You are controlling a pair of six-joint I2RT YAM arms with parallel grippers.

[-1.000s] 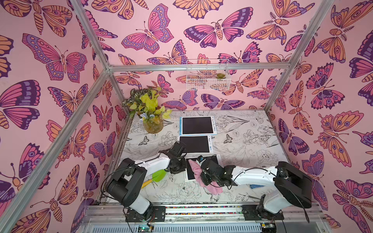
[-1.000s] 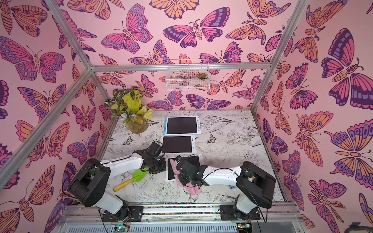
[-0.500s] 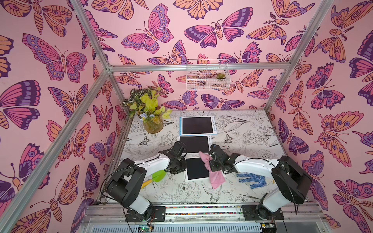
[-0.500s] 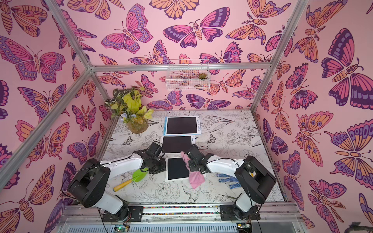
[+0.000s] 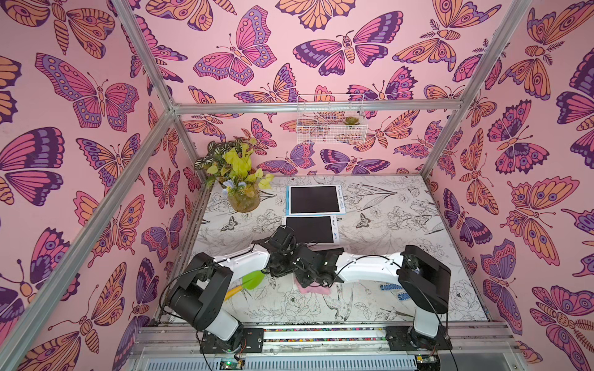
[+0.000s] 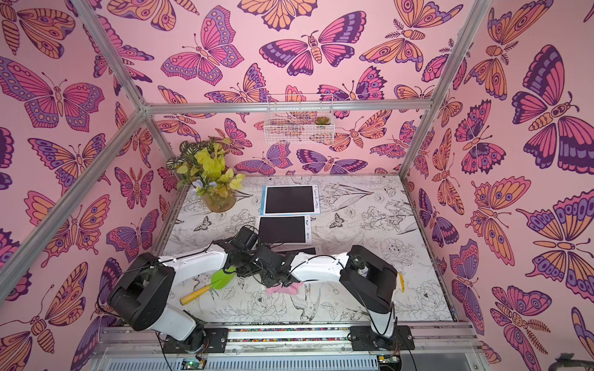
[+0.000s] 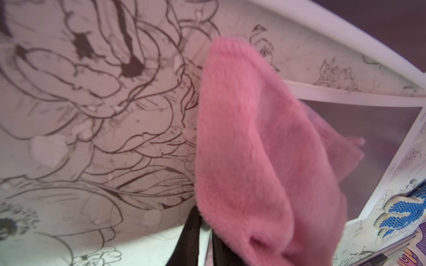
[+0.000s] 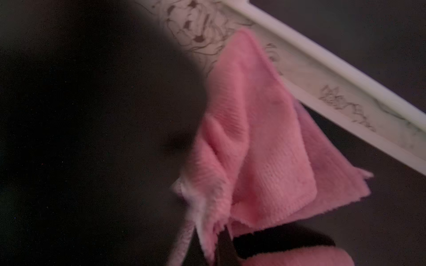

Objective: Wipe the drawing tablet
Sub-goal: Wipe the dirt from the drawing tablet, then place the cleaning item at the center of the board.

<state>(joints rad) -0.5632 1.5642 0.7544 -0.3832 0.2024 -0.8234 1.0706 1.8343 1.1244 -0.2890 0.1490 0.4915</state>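
The nearest drawing tablet lies under both arms; only a dark strip of it shows in both top views. My left gripper is shut on its white edge; in the left wrist view the fingers pinch a white strip beside the grey screen. My right gripper is shut on a pink cloth, which trails off the tablet's front left onto the table. In the right wrist view the cloth drapes over the dark screen.
Two more tablets lie further back, one white, one blue-framed. A green spatula lies by the left arm. A blue-dotted glove lies beneath the right arm. A vase of plants stands back left.
The right gripper carried the cloth to the tablet's right side, then swept it back left across the screen. The left gripper has stayed on the tablet's edge.
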